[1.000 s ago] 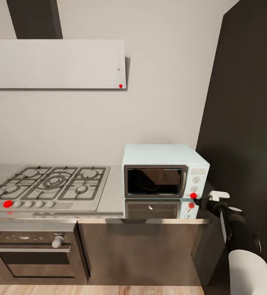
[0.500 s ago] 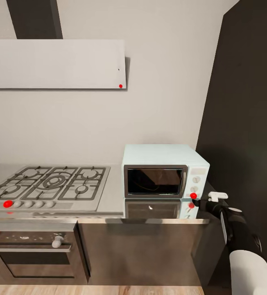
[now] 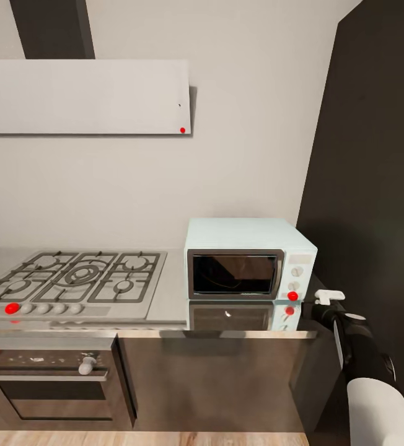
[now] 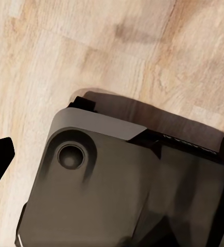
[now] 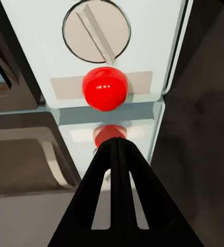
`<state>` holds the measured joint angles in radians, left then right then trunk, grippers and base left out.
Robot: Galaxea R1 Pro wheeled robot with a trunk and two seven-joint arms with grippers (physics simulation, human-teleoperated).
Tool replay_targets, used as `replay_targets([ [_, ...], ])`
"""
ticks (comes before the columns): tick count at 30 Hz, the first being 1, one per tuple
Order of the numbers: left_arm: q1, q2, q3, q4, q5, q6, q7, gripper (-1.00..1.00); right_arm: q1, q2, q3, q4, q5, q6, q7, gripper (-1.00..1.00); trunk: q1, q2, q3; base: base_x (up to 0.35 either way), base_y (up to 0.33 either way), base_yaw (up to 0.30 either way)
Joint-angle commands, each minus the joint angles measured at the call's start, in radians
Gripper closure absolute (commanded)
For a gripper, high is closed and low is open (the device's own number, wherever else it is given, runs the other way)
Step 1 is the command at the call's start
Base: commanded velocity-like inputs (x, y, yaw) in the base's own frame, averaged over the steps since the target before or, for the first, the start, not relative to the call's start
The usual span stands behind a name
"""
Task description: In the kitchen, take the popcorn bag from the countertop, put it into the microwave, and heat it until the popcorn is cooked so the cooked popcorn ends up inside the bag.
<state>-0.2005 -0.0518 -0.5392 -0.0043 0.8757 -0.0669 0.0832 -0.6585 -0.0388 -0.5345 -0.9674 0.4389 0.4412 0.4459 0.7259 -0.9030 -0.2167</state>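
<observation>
mint-blue microwave point(image 3: 250, 265) sits lower centre-right of the head view, on the steel table point(image 3: 168, 296), door shut, dark glass with a chrome frame. white knobs and a red dot point(image 3: 292, 296) on its right panel; the dot and front mirror in the shiny table surface. popcorn bag: can't make it out through the dark glass, can't tell where it is.

right pincer point(image 3: 306, 301) at lower right of the head view, black arm with a white clip, tip just right of the red dot, close to it but contact unclear. right wrist view: fingers point(image 5: 105, 195) pressed together into one black wedge, so clenched, nothing between them. wedge points at the red dot point(image 5: 104, 88), with a white knob point(image 5: 96, 32) beyond it and the dot's reflection just in front of the tip.

left pincer: left wrist view has a black sliver at its left edge, over the robot's dark grey base point(image 4: 122, 185) and wood plank floor point(image 4: 65, 46). can't tell if released or clenched.

gas hob point(image 3: 72, 280) lower left, red dot among its knobs. white hood point(image 3: 84, 96) upper left. built-in oven point(image 3: 47, 384) at bottom left.
</observation>
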Motion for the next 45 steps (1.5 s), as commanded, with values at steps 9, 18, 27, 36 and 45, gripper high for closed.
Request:
replay_targets([
  [9,0.000,0.001,-0.007,0.000,0.005,-0.002,0.004,-1.00,-0.001,0.004,-0.004,0.008,0.010,0.002,0.008,1.00,0.000,-0.001,-0.001,0.062,0.000,0.000],
  [18,0.000,0.001,-0.007,0.000,0.006,-0.002,0.004,-1.00,-0.001,-0.001,-0.007,0.024,0.004,0.001,0.002,1.00,0.000,-0.001,-0.001,0.145,0.000,0.000],
  [27,0.000,0.001,-0.007,0.000,0.010,-0.002,0.004,-1.00,-0.001,-0.001,-0.008,0.098,0.014,-0.036,-0.004,1.00,0.000,-0.001,-0.001,0.102,0.000,0.000],
  [36,0.000,0.001,-0.007,0.000,0.011,-0.002,0.004,-1.00,-0.001,-0.002,-0.011,0.103,0.022,-0.042,-0.006,1.00,0.000,-0.001,-0.001,0.035,0.000,0.000],
  [45,0.000,0.001,-0.007,0.000,0.011,-0.002,0.004,-1.00,-0.001,-0.026,-0.012,0.127,0.023,-0.043,-0.012,1.00,0.000,-0.001,-0.001,0.000,0.000,0.000],
])
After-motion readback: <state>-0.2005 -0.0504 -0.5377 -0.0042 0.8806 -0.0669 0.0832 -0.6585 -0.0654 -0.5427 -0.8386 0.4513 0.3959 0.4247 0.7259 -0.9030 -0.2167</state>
